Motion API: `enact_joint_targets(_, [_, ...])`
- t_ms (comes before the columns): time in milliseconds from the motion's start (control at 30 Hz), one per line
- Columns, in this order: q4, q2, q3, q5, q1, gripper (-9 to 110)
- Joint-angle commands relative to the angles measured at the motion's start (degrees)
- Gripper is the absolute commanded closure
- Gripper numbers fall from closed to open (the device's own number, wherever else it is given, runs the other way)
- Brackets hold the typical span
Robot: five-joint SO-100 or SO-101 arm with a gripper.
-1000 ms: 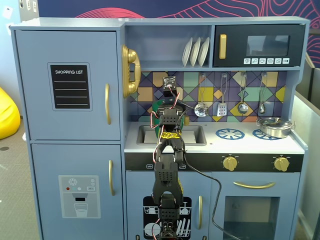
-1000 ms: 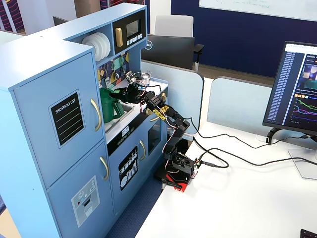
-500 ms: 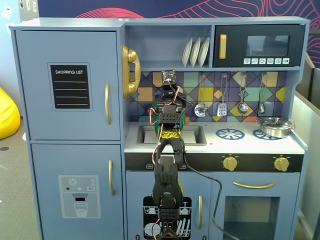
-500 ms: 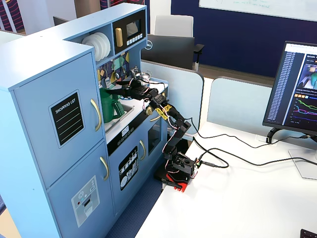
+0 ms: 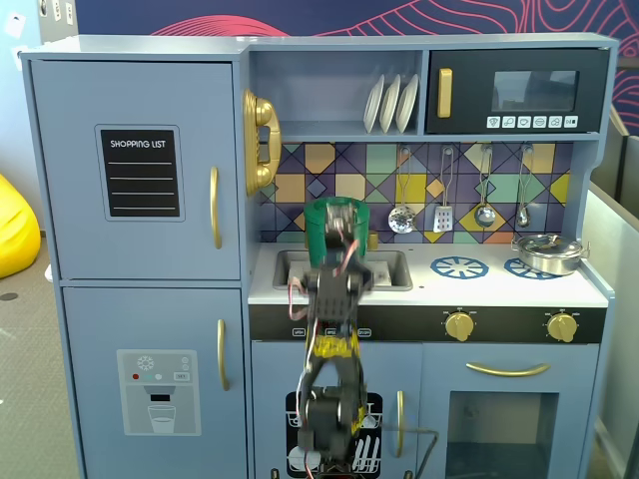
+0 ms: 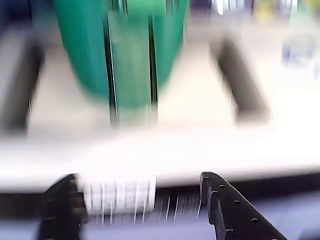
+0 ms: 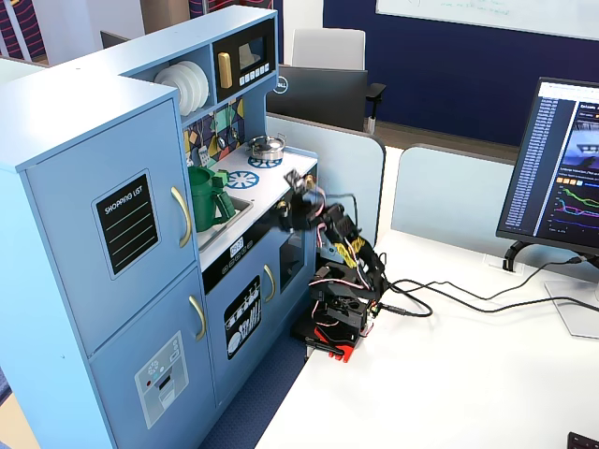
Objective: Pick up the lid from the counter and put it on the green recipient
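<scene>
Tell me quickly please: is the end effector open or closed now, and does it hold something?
End effector: open and empty in the wrist view, with its two fingers apart in front of the green recipient; the lid is not between them.

A silver pot sits on the right burner ring — utensils hang behind it, white plates stand above, and a monitor stands far right.

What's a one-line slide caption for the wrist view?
Motion-blurred wrist view: open gripper faces the green recipient standing in the toy kitchen's sink.
</scene>
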Motion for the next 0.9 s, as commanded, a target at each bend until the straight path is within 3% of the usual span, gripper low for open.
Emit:
enact_joint_targets(0, [0.2,7.1,21.3,0.4,0.3,100])
enact_joint_targets(300, [-2.2,10.6,47.4,8.2,-7.7,100])
enact_joint_targets(400, [5.2,10.8,47.4,12.6,-9.5,100])
enact_joint_targets(600, [22.4,15.1,47.5,11.7,-9.5,100])
enact_joint_targets(867, [27.4,15.1,47.5,11.9,-6.9,100])
